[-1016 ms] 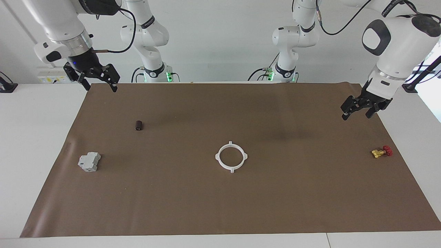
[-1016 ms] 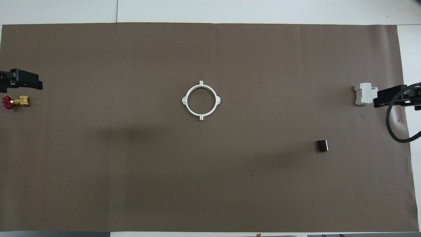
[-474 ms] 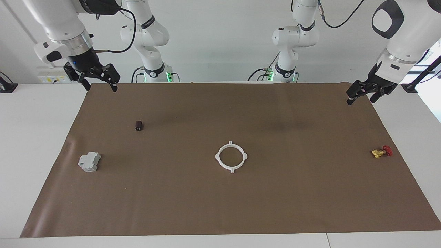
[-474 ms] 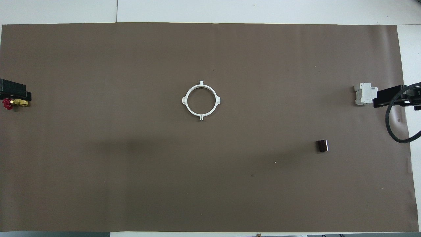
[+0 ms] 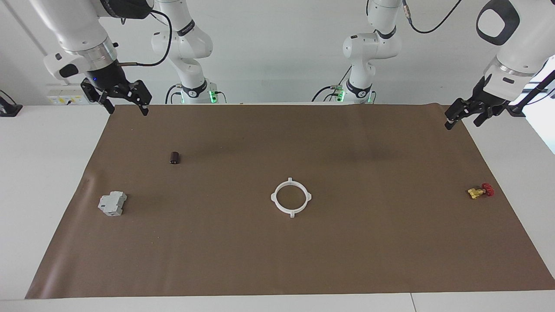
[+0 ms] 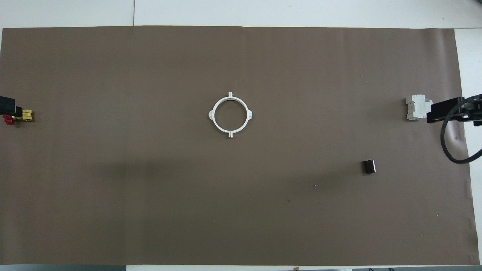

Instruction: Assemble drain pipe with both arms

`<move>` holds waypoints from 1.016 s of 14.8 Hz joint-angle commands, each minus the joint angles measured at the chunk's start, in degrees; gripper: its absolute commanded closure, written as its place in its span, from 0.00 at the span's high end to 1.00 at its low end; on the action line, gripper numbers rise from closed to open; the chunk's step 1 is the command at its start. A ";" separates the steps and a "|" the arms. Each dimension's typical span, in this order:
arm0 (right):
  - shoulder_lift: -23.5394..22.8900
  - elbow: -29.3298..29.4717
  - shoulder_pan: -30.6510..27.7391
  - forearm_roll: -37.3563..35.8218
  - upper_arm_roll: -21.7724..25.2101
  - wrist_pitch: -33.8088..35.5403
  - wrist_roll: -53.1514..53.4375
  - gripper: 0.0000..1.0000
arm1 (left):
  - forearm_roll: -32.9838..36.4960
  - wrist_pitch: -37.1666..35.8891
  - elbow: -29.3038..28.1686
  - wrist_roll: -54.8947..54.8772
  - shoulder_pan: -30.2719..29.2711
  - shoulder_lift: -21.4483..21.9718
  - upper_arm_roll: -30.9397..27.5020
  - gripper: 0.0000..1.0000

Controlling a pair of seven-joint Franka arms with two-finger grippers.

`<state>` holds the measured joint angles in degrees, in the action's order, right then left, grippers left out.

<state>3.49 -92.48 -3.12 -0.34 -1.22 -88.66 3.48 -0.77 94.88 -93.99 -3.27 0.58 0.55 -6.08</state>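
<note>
The drain pipe [image 5: 275, 200] lies flat in the middle of the brown mat as one closed white ring [image 6: 213, 117] with four outer tabs. Neither gripper touches it. My right gripper [image 5: 128, 110] hangs open and empty over the mat's edge at the right arm's end. Only its tip [image 6: 448, 113] shows in the overhead view. My left gripper [image 5: 462, 123] is raised and open, with nothing in it, over the mat's edge at the left arm's end. In the overhead view it [image 6: 7, 105] barely shows at the edge.
A grey boxy block [image 5: 112, 203] and a small dark cylinder [image 5: 174, 157] lie at the right arm's end of the mat [image 5: 390, 242]. A brass valve with a red handle [image 5: 479, 191] lies at the left arm's end. Both arm bases stand by the table's edge.
My left gripper has risen and drawn back toward the robots and outward to the mat's edge. The right arm and the ring have not moved.
</note>
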 commanded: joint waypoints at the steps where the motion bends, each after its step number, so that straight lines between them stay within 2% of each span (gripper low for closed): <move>1: 1.26 -1.48 -0.31 1.13 -0.10 -1.17 -1.72 1.00 | -0.37 0.66 0.21 -0.94 0.21 0.25 -0.07 1.00; 15: 1.26 -1.48 -0.31 1.13 -0.10 -1.17 -1.72 1.00 | -0.37 0.92 -2.43 -0.94 0.74 1.12 0.54 1.00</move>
<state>3.49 -92.48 -3.12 -0.34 -1.22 -88.66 3.48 -0.77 94.91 -94.93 -3.42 1.11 0.54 -5.56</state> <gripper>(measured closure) 0.000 0.000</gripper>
